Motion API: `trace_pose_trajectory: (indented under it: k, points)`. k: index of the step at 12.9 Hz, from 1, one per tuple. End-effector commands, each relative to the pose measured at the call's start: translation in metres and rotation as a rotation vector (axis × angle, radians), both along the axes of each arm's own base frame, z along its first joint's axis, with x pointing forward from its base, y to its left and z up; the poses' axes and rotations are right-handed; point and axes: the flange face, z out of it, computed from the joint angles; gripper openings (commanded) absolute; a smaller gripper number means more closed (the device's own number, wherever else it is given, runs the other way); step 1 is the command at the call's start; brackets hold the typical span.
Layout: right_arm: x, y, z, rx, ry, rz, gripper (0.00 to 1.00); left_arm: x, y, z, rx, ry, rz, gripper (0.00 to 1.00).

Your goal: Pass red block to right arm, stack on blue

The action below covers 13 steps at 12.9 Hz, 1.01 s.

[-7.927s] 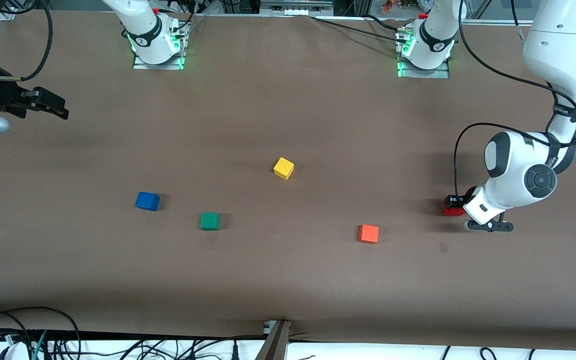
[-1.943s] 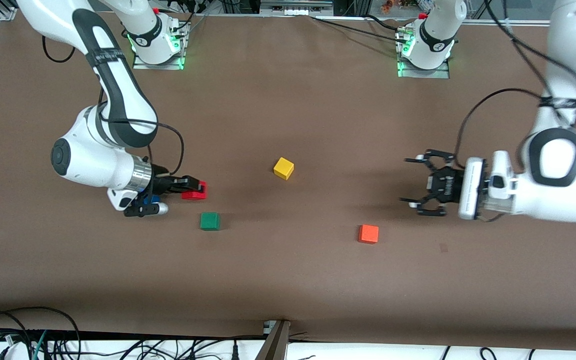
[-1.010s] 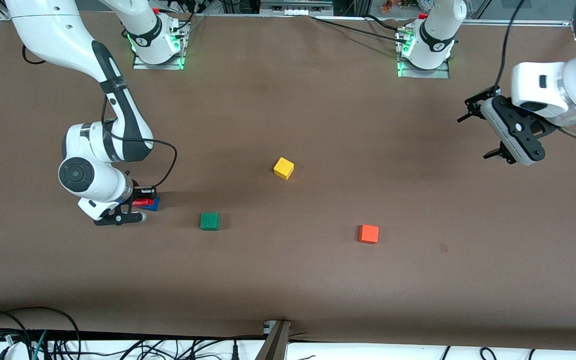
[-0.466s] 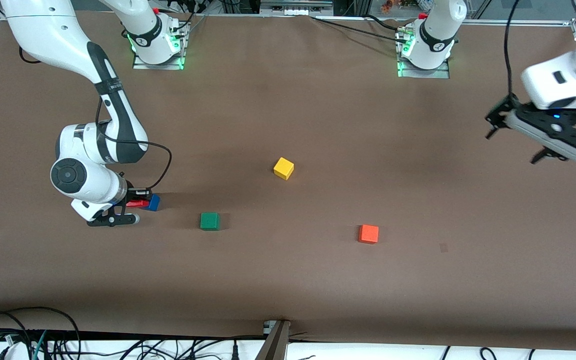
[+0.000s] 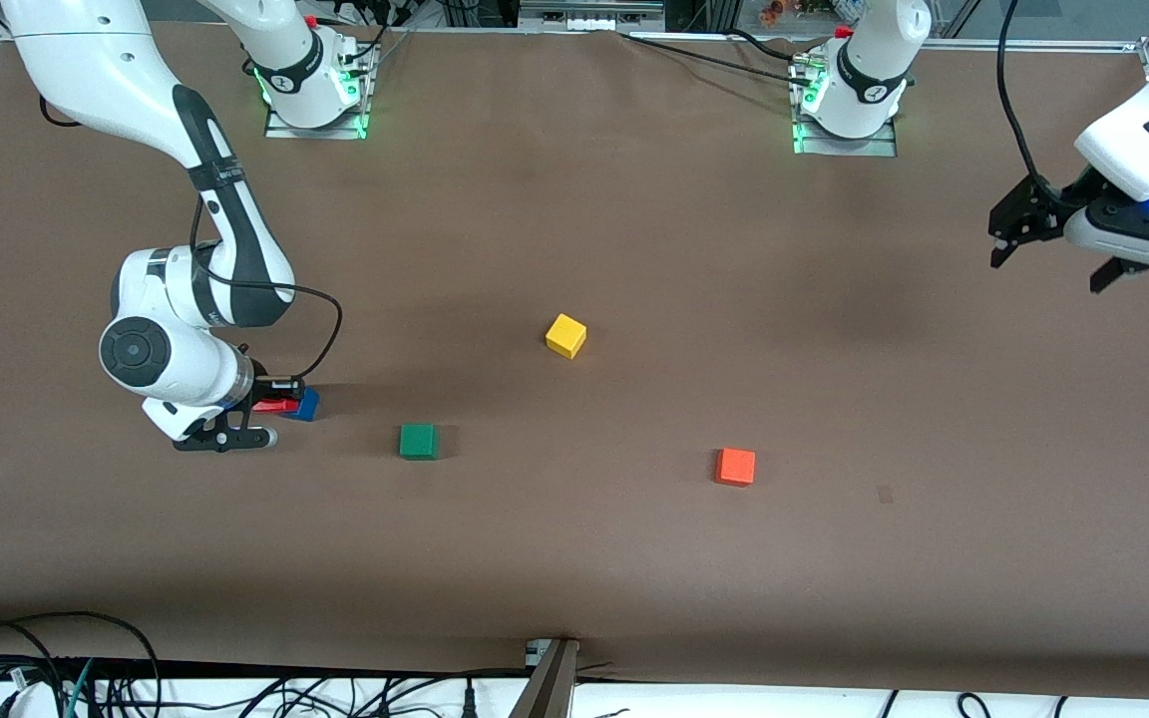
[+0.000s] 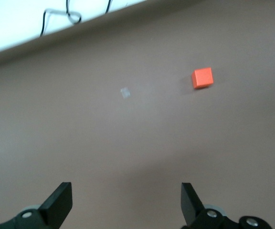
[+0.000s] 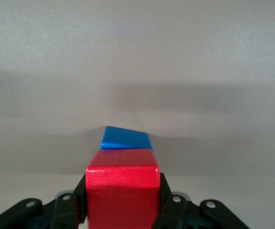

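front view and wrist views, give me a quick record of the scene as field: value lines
right gripper: shut on the red block, over the blue block
stack: red block not yet released
left gripper: open, empty, waiting raised at the left arm's end of the table
other cubes: green cube, yellow cube, orange cube, each apart on the table

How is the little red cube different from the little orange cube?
The small bright-red cube is gripped between the right gripper's fingers over the small blue cube; the small orange cube lies alone on the brown table, untouched. Red is toward the right arm's end, orange toward the left arm's. Both look like same-sized plain cubes.
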Motion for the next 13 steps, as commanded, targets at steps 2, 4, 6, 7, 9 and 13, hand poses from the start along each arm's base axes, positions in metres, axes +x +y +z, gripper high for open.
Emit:
trace_pose_trajectory:
  k: [2, 4, 6, 7, 9, 13]
  points:
    - [0.001, -0.001, -0.001, 0.021, 0.001, -0.026, 1.00, -0.005, 0.016, 0.005, 0.015, 0.003, 0.091, 1.00]
    - [0.002, -0.003, 0.001, 0.021, 0.001, -0.025, 1.00, -0.002, 0.022, 0.004, 0.009, 0.024, 0.100, 1.00]
    - [0.004, -0.003, 0.010, 0.023, -0.008, -0.020, 1.00, -0.003, 0.023, 0.003, -0.016, 0.031, 0.106, 1.00]
    - [0.005, -0.005, 0.023, 0.025, -0.026, -0.017, 1.00, -0.002, 0.024, 0.003, -0.022, 0.032, 0.109, 1.00]
    - [0.006, -0.012, 0.065, 0.027, -0.061, -0.027, 1.00, -0.001, 0.021, 0.001, -0.021, 0.035, 0.103, 1.00]
    - [0.005, -0.038, 0.170, 0.030, -0.170, -0.063, 1.00, -0.003, 0.018, -0.003, -0.019, 0.059, 0.101, 1.00]
